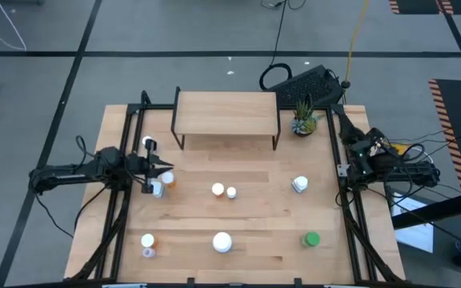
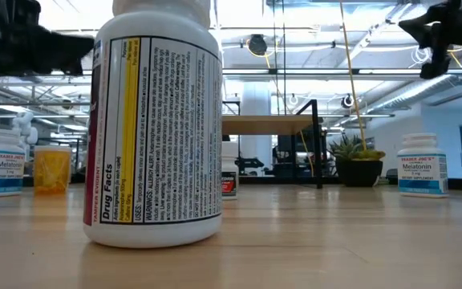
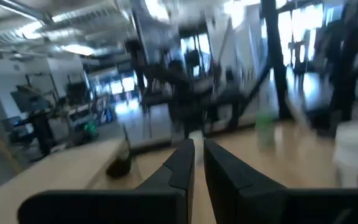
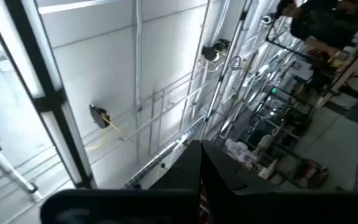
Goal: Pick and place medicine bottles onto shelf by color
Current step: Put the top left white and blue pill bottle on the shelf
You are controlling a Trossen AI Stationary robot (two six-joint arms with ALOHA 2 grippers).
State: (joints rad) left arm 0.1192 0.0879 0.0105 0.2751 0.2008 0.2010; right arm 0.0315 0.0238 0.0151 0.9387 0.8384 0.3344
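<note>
Blue-white bottle [image 1: 157, 189] just beside left pincer [image 1: 166, 170], fingers nearly together, empty.

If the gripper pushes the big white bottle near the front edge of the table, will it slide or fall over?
The big white bottle stands upright on a wide flat base on the table, so a low push probably slides it. It is taller than wide, so a high push might tip it. Once on its round side, it would likely roll.

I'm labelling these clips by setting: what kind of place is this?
Most likely a robotics lab or workshop in an industrial building. Two arms are clamped to a wooden table, cables trail over the concrete floor, and exposed ceiling ducts show behind the shelf.
</note>
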